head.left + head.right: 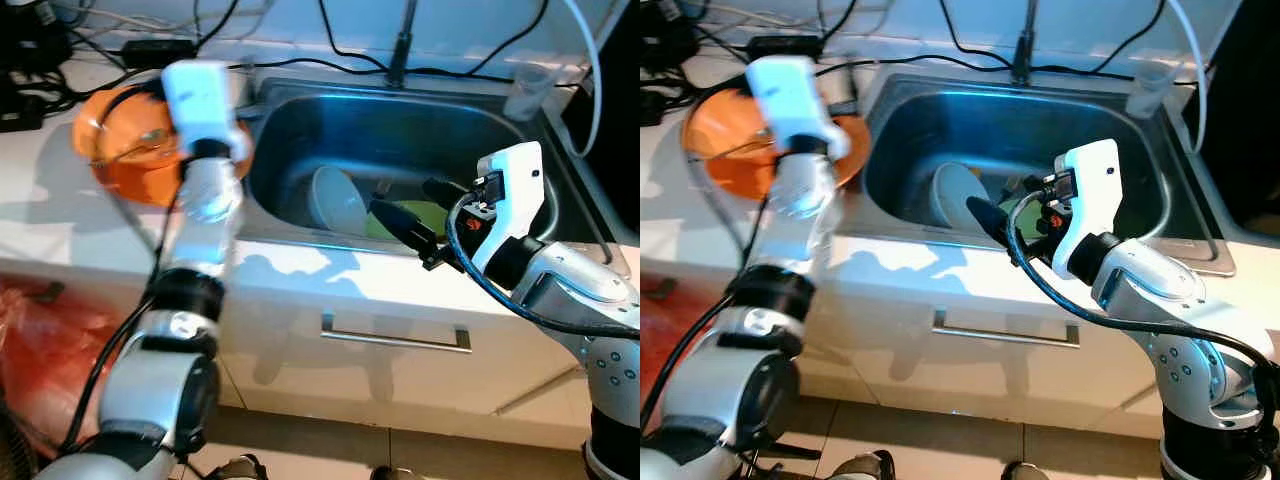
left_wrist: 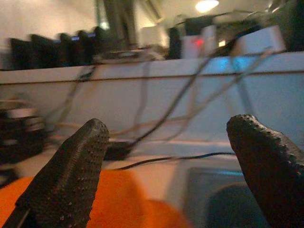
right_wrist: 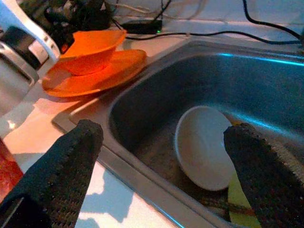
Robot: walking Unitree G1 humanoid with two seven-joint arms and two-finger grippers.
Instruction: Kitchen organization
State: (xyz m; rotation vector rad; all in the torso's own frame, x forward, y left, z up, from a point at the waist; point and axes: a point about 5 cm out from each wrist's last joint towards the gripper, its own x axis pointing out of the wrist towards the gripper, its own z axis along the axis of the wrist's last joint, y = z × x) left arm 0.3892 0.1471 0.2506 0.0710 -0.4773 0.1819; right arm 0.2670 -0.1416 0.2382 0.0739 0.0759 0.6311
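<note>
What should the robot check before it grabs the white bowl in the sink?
1. Right gripper open: ok.
2. Right gripper above the metal sink, near its front edge: ok.
3. Round white bowl in reach, tilted on its side: ok.
4. Yellow-green item beside the bowl, may get in the way: cannot tell.
5. Left gripper open, up over the orange bowl on the orange plate, out of the way: ok.

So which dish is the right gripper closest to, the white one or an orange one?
The white bowl, tilted in the sink just ahead of the open right gripper. The orange bowl and plate sit on the counter.
</note>
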